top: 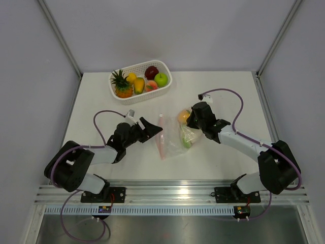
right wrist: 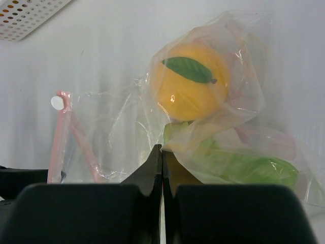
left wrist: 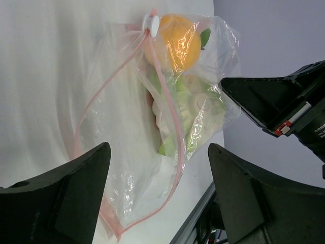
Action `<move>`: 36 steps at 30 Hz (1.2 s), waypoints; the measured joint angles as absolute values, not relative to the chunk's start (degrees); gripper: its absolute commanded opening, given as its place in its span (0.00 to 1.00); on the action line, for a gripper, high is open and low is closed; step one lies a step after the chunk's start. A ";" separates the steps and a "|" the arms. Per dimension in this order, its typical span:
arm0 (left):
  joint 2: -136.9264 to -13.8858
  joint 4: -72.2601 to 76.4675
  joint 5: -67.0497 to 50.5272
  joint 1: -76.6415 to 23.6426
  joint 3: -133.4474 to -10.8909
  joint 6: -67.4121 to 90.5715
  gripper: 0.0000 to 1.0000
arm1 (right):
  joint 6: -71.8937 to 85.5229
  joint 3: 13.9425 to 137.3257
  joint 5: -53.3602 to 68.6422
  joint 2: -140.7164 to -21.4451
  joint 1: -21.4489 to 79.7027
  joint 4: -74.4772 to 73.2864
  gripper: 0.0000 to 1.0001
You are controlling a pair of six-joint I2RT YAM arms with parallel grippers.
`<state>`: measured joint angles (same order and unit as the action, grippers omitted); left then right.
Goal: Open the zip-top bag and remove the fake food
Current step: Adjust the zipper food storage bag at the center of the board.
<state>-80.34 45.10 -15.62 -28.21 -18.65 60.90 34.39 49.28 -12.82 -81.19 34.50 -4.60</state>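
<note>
L tool (top: 153, 128) wide open by zip-top bag (top: 170, 143) zip edge; R tool (right wrist: 162, 152) pinched shut on bag plastic.

Bright, even light, soft shadows, glints on the zip-top bag (left wrist: 124, 152), washed-out white table (left wrist: 51, 76) in wrist views.

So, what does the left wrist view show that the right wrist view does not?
Only the left wrist view shows the pink zip strip parted in a full loop, and the left jaws wide open. Only the right wrist view shows a corner of the white basket. Both show the zip-top bag, the orange, a green piece, the white slider, and the right jaws, which pinch the bag's plastic.
</note>
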 measured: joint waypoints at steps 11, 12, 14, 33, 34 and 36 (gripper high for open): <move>-91.50 43.33 -16.73 -33.10 -28.14 57.63 0.45 | 34.39 49.28 -12.80 -81.19 34.50 -4.60 0.00; -92.18 43.48 -16.91 -33.10 -28.47 57.52 0.34 | 34.41 49.30 -12.82 -81.19 34.50 -4.60 0.00; -93.21 43.68 -17.41 -33.10 -28.84 57.28 0.25 | 34.46 49.30 -12.82 -81.19 34.48 -4.60 0.00; -92.95 58.35 -26.65 -22.70 -23.55 64.86 0.00 | 38.02 49.30 -10.57 -84.23 25.91 -5.34 0.00; -93.06 59.92 -27.38 -22.00 -23.22 65.91 0.00 | 38.26 49.30 -10.28 -84.86 25.69 -5.41 0.00; -93.23 62.85 -28.86 -20.88 -22.68 67.94 0.00 | 38.63 49.30 -9.69 -85.84 25.43 -5.41 0.00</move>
<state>-93.23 62.85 -28.86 -20.88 -22.68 67.94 38.63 49.30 -9.69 -85.84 25.43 -5.41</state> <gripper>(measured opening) 0.005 0.010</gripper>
